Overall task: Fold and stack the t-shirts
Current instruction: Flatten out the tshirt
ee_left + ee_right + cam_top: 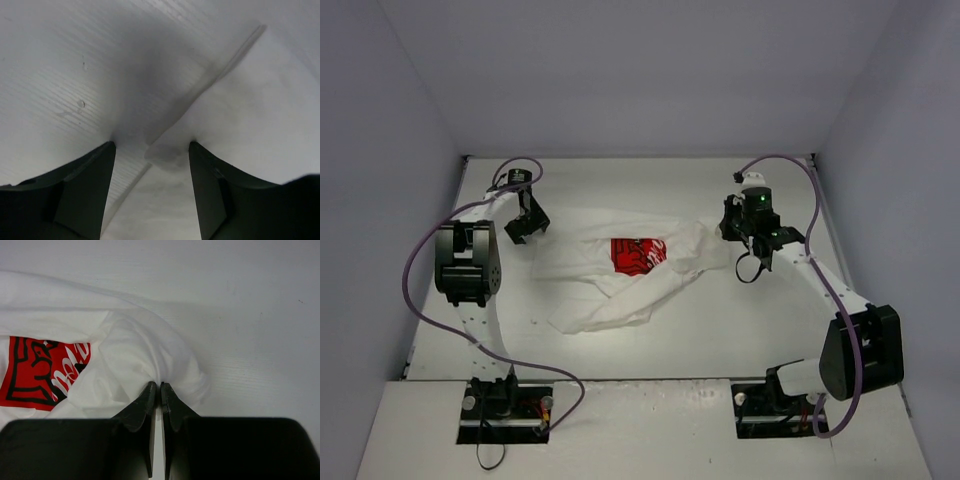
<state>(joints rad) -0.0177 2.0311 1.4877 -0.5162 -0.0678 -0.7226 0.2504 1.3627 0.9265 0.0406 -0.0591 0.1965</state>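
Spreading the shirt (pixel 582 258) flat, by the look of it, and not yet folding. Lying rumpled across the middle of the bench (pixel 720 330), graphic (pixel 638 254) facing up, with one loose lobe of cloth trailing toward the near left.

Pinching a tuck at the shirt's right edge in the right end effector (pixel 156 386), fingers pressed tight together on the cloth, just right of the graphic. Gripping nothing in the left end effector (pixel 150 147), which is standing spread wide at the far left, low over the bench, with a hem edge lying loose between the fingers.

Doing this step well, as a judgement:
- Closing the left on that hem before pulling anything, and taking in enough cloth that the thin fabric is not slipping out.
- Drawing the two ends apart, left and right, evenly and low over the bench, taking out slack without dragging the shirt off centre.
- Stopping once the cloth between the two is lying taut and level, not stretching it.
- Smoothing the near-left lobe out afterwards, since a fold made over a bunched layer risks coming out crooked.

Looking for containers and finding none in any view, so nothing to tell of contents.
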